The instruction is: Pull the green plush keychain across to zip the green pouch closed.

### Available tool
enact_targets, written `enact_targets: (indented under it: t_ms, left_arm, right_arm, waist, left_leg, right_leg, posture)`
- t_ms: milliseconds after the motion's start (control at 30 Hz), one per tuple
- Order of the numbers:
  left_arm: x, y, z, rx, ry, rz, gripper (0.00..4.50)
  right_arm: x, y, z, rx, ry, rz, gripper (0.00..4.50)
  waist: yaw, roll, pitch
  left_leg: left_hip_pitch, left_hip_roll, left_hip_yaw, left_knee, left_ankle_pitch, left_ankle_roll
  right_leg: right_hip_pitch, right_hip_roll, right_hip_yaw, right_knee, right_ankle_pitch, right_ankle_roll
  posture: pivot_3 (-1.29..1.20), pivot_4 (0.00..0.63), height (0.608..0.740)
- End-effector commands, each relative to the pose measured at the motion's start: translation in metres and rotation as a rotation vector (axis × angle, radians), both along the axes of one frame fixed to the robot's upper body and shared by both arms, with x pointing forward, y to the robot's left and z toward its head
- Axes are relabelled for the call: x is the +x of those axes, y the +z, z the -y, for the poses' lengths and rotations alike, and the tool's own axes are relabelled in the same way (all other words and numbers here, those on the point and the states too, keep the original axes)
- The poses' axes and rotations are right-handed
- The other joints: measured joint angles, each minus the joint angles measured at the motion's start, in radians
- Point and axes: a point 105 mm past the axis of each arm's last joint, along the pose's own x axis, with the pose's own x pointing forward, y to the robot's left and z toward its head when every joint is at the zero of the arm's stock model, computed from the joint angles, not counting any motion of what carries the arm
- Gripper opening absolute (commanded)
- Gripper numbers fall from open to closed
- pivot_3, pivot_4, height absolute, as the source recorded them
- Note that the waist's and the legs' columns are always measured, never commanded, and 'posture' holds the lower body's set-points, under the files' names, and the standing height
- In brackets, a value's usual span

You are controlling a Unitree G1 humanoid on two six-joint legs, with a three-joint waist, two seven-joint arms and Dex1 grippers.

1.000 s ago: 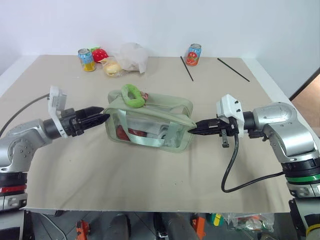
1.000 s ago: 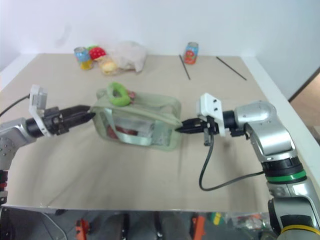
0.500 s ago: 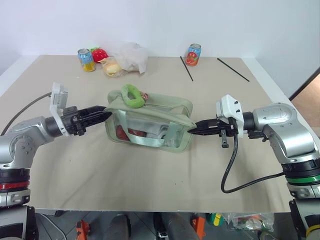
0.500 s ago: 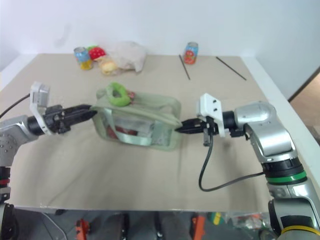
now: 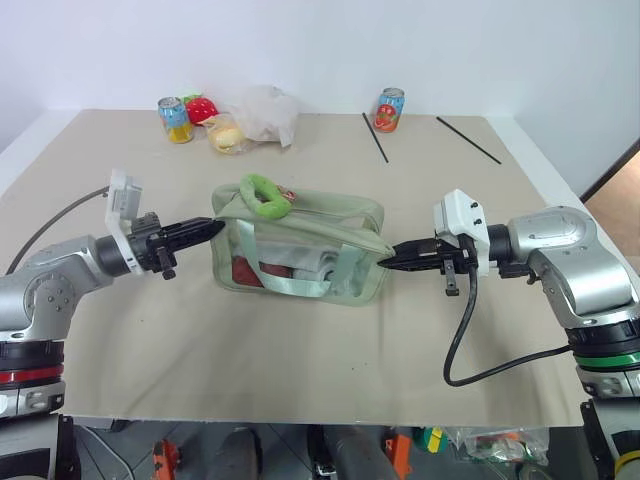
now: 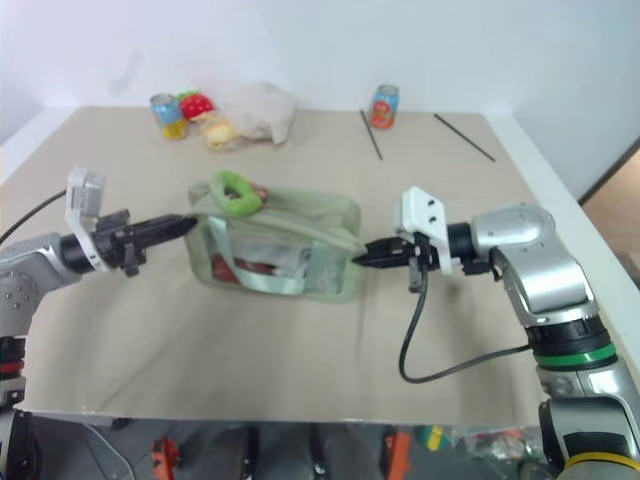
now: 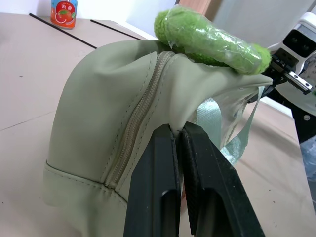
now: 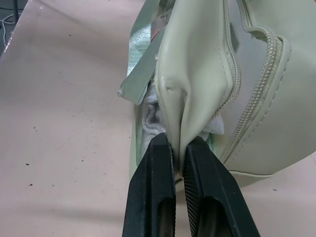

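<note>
Two grippers pinch opposite ends of the green pouch [image 5: 300, 245]: left gripper [image 5: 213, 226], right gripper [image 5: 386, 261]. The green plush keychain [image 5: 264, 193] rests on top, near the left end.

2 arms are cased in rounded silver-grey metal shells with black joints. Each wrist is capped by a white angular camera housing. Each pincer, left pincer [image 5: 212, 226] and right pincer [image 5: 385, 261], is formed of 2 slim black tapered fingers. A black cable is looped from the right wrist; a green ring is seen on the right arm, a red ring on the left.
</note>
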Motion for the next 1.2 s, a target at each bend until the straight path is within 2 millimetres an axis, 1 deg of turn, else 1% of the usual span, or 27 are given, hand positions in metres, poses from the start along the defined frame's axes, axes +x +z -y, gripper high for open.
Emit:
enact_targets:
  t_ms: [33, 100, 133, 233, 300, 333, 367, 400, 467, 500, 533, 567, 633, 767, 933, 1000, 1100, 1200]
  left_arm:
    - [-0.007, 0.003, 0.008, 0.011, -0.034, 0.028, 0.0]
    - [-0.007, 0.002, 0.011, 0.011, -0.039, 0.027, 0.0]
    - [-0.008, 0.002, 0.012, 0.011, -0.04, 0.026, 0.0]
    - [-0.008, 0.001, 0.013, 0.011, -0.043, 0.027, 0.0]
    - [-0.008, 0.001, 0.014, 0.01, -0.044, 0.025, 0.0]
    - [-0.009, 0.001, 0.014, 0.009, -0.044, 0.024, 0.0]
    - [-0.009, 0.001, 0.014, 0.009, -0.045, 0.023, 0.0]
    - [-0.009, 0.0, 0.014, 0.009, -0.046, 0.02, 0.0]
    - [-0.009, -0.002, 0.015, 0.01, -0.049, 0.015, 0.0]
    - [-0.009, -0.002, 0.015, 0.011, -0.05, 0.013, 0.0]
    - [-0.009, -0.003, 0.015, 0.012, -0.05, 0.012, 0.0]
    - [-0.008, -0.003, 0.016, 0.013, -0.051, 0.012, 0.0]
    - [-0.007, -0.003, 0.017, 0.011, -0.052, 0.013, 0.0]
    - [-0.005, -0.003, 0.019, 0.008, -0.058, 0.016, 0.0]
    - [-0.006, -0.004, 0.021, 0.008, -0.066, 0.016, 0.0]
    - [-0.006, -0.004, 0.021, 0.009, -0.068, 0.017, 0.0]
    - [-0.006, -0.004, 0.021, 0.008, -0.07, 0.02, 0.0]
    - [-0.006, -0.003, 0.021, 0.005, -0.065, 0.024, 0.0]
  right_arm:
    - [-0.004, 0.016, 0.007, 0.03, -0.023, -0.017, 0.79]
    - [-0.006, 0.032, 0.012, 0.082, -0.037, -0.032, 1.3]
    - [-0.008, 0.037, 0.014, 0.096, -0.041, -0.036, 1.68]
    - [-0.013, 0.046, 0.025, 0.116, -0.066, -0.051, 2.68]
    - [-0.02, 0.065, 0.036, 0.167, -0.074, -0.045, 3.49]
    - [-0.024, 0.077, 0.039, 0.197, -0.07, -0.024, 3.78]
    - [-0.026, 0.084, 0.04, 0.216, -0.066, -0.01, 4.15]
    - [-0.027, 0.098, 0.04, 0.267, -0.06, 0.019, 4.41]
    - [-0.025, 0.123, 0.031, 0.348, -0.042, 0.105, 4.41]
    - [-0.022, 0.132, 0.024, 0.372, -0.034, 0.142, 4.41]
    - [-0.02, 0.135, 0.018, 0.38, -0.023, 0.165, 4.41]
    - [-0.018, 0.134, 0.009, 0.372, -0.002, 0.169, 4.41]
    - [-0.018, 0.123, -0.01, 0.319, 0.08, 0.163, 4.41]
    - [-0.005, 0.111, -0.049, 0.253, 0.13, 0.186, 4.41]
    - [0.002, 0.099, -0.087, 0.145, 0.197, 0.277, 4.41]
    - [0.003, 0.098, -0.101, 0.132, 0.225, 0.308, 4.41]
    - [-0.001, 0.098, -0.113, 0.132, 0.273, 0.32, 4.41]
    - [-0.002, 0.098, -0.116, 0.141, 0.297, 0.309, 4.41]
  waist:
    - [0.003, 0.0, 0.0]
    - [0.008, 0.0, 0.0]
    - [0.008, 0.0, 0.0]
    - [0.01, 0.0, 0.0]
    - [0.011, 0.0, 0.0]
    - [0.011, 0.0, 0.0]
    - [0.011, 0.0, 0.0]
    - [0.011, 0.0, 0.0]
    - [0.009, 0.001, 0.001]
    - [0.004, 0.001, 0.0]
    - [0.002, 0.0, 0.0]
    - [0.0, 0.0, 0.0]
    - [-0.001, -0.001, -0.001]
    - [-0.001, 0.0, 0.0]
    - [0.004, 0.0, 0.0]
    - [0.004, 0.0, 0.0]
    - [0.005, 0.0, 0.0]
    - [0.006, 0.0, 0.0]
  left_leg:
    - [0.0, 0.0, 0.0, 0.0, 0.0, 0.0]
    - [0.0, -0.001, -0.001, 0.0, 0.0, 0.0]
    - [-0.001, -0.002, 0.0, 0.001, 0.0, 0.0]
    - [-0.001, -0.005, 0.0, 0.001, 0.0, 0.0]
    - [-0.001, -0.006, 0.0, 0.001, 0.0, 0.0]
    - [-0.001, -0.006, 0.0, 0.001, 0.0, 0.0]
    - [-0.002, -0.007, 0.0, 0.0, 0.0, 0.0]
    - [-0.002, -0.007, 0.0, 0.0, 0.0, 0.0]
    - [-0.001, -0.008, 0.0, 0.001, 0.0, 0.0]
    - [-0.001, -0.008, 0.0, 0.001, 0.0, 0.0]
    - [0.0, -0.008, 0.001, 0.001, 0.0, 0.0]
    - [0.0, -0.007, 0.0, 0.001, 0.0, 0.0]
    - [0.001, -0.006, -0.001, 0.001, 0.0, 0.0]
    - [0.0, -0.005, -0.001, 0.0, 0.0, 0.0]
    - [-0.002, -0.004, -0.001, 0.0, 0.0, 0.0]
    - [-0.003, -0.005, -0.001, 0.0, 0.0, 0.0]
    - [-0.003, -0.006, -0.001, 0.0, 0.0, 0.0]
    - [-0.003, -0.006, -0.001, 0.001, 0.0, 0.0]
  right_leg:
    - [0.0, 0.0, 0.0, 0.0, 0.0, 0.0]
    - [0.0, -0.001, 0.0, 0.0, 0.0, 0.0]
    - [0.0, -0.002, 0.0, 0.0, 0.0, 0.0]
    - [0.0, -0.004, 0.0, 0.0, 0.0, 0.0]
    - [0.0, -0.006, 0.0, -0.001, 0.0, 0.0]
    - [0.0, -0.006, 0.001, -0.001, 0.0, 0.0]
    - [0.0, -0.007, 0.001, -0.001, 0.0, 0.0]
    - [0.0, -0.007, 0.001, -0.001, 0.0, 0.0]
    - [0.0, -0.007, 0.001, -0.001, 0.0, 0.001]
    - [0.0, -0.007, 0.001, -0.001, 0.0, 0.001]
    - [0.001, -0.007, 0.002, -0.001, 0.001, 0.002]
    - [0.001, -0.007, 0.002, -0.001, 0.001, 0.002]
    - [0.002, -0.005, 0.001, -0.001, 0.001, 0.002]
    - [0.001, -0.004, 0.001, 0.0, 0.001, 0.002]
    - [0.0, -0.004, 0.0, -0.001, 0.0, 0.002]
    - [0.0, -0.005, 0.0, -0.001, 0.0, 0.002]
    - [0.0, -0.007, 0.0, -0.001, 0.0, 0.002]
    - [0.0, -0.008, 0.0, -0.001, 0.0, 0.002]
  posture:
    - [0.0, 0.15, 0.74]
    - [0.0, 0.15, 0.74]
    - [0.0, 0.15, 0.74]
    - [0.0, 0.15, 0.74]
    - [0.0, 0.15, 0.74]
    - [0.0, 0.15, 0.74]
    - [0.0, 0.15, 0.74]
    - [0.0, 0.15, 0.74]
    - [0.0, 0.15, 0.74]
    - [0.0, 0.15, 0.74]
    - [0.0, 0.15, 0.74]
    - [0.0, 0.15, 0.74]
    - [0.0, 0.15, 0.74]
    - [0.0, 0.15, 0.74]
    - [0.0, 0.15, 0.74]
    - [0.0, 0.15, 0.74]
    - [0.0, 0.15, 0.74]
    - [0.0, 0.15, 0.74]
